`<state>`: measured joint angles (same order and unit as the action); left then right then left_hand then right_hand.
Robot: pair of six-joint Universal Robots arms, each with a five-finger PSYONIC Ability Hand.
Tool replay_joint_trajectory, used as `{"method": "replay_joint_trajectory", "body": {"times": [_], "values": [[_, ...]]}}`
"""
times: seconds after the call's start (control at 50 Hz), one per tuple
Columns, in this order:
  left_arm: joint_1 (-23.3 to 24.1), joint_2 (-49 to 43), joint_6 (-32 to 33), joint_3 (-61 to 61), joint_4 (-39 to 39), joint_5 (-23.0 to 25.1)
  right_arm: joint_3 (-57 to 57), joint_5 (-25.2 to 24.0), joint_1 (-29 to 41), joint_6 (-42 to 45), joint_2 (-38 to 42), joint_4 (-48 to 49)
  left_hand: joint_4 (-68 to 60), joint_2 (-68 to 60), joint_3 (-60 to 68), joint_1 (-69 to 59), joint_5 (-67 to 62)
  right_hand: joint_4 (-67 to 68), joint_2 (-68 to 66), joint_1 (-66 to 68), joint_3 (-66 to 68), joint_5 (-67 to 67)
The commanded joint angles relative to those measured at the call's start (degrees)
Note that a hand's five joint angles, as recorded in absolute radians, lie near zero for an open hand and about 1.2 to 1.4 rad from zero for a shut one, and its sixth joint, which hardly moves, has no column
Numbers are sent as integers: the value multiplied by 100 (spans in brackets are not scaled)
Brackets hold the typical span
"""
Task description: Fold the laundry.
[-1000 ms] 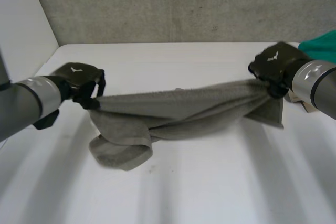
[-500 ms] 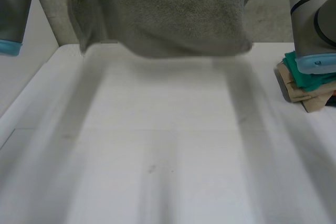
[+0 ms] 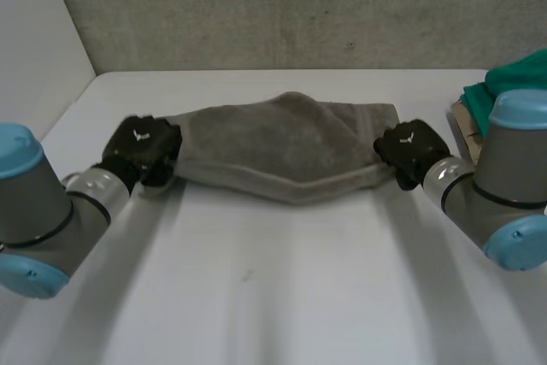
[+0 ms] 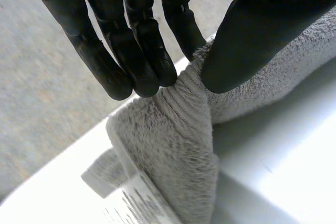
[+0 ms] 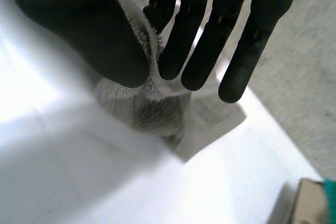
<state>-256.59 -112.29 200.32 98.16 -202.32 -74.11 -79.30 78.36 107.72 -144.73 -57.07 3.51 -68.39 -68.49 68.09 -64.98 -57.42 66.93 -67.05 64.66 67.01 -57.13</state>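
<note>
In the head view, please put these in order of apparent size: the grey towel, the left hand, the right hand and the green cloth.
1. grey towel, clearly the largest.
2. left hand and right hand: they look about equal, so I do not rank them.
The green cloth is partly hidden behind the right arm, so its place is unsure.

A grey terry-cloth towel lies stretched across the white desk, its near edge sagging in the middle. The black left hand is closed on its left end, the black right hand on its right end. A stack of folded green and tan cloths sits beside the right arm.
</note>
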Motion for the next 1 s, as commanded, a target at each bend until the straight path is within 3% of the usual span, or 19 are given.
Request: {"method": "replay_joint_trajectory", "body": {"times": [0.02, 0.06, 0.18, 0.24, 0.3, 0.38, 0.44, 0.48, 0.56, 0.8, 1.0], "values": [[-163, 155, 113, 230, 26, -156, 89, 83, -251, -556, 143, 71, -1161, -1151, 1191, -1502, -1258, -1957, 1969, -1729, -1965, 1976], [-215, 286, 78, 265, 61, -147, 186, 83, -365, -862, 187, 62, -1161, -1151, 1191, -1502, -1258, -2810, 2823, -2583, -2819, 2830], [-321, 603, 16, 344, 149, -147, 573, 13, -620, -1672, 372, -218, -1161, -1151, 1191, -1502, -1258, -3388, 3400, -3160, -3396, 3407], [-400, 726, 7, 406, 193, -147, 713, -136, -770, -1927, 285, -553, -1161, -1151, 1191, -1502, -1258, -3388, 3401, -3161, -3397, 3408], [-532, 858, -1, 520, 280, -130, 915, -505, -902, -1849, 135, -842, -1161, -1151, 1191, -1502, -1258, -2566, 2578, -2338, -2574, 2585], [-655, 1060, -45, 748, 500, 107, 1196, -1356, -1025, -868, 64, -1351, -1161, -1151, 1191, -1502, -1258, -1913, 1925, -1686, -1922, 1933], [-699, 1192, -45, 880, 553, 274, 1433, -1674, -1025, 202, 143, -1886, -1161, -1151, 1191, -1502, -1258, -1706, 1718, -1479, -1715, 1726], [-717, 1245, -45, 933, 562, 336, 1583, -1658, -1016, 768, 222, -2169, -1161, -1151, 1191, -1502, -1258, -1723, 1735, -1496, -1731, 1742], [-752, 1359, -54, 977, 597, 389, 1952, -1412, -876, 1972, 380, -2705, -1161, -1151, 1191, -1502, -1258, -3132, 3144, -2905, -3140, 3152], [-734, 1394, -63, 995, 606, 389, 1611, -2114, -401, 2765, 337, -1968, -1161, -1151, 1191, -1502, -1258, -4397, 4410, -4170, -4406, 4417], [-769, 1386, -89, 1013, 606, 398, 1794, -2325, -41, 4312, 942, -1986, -1161, -1151, 1191, -1502, -1258, -4397, 4410, -4170, -4406, 4417]]}}
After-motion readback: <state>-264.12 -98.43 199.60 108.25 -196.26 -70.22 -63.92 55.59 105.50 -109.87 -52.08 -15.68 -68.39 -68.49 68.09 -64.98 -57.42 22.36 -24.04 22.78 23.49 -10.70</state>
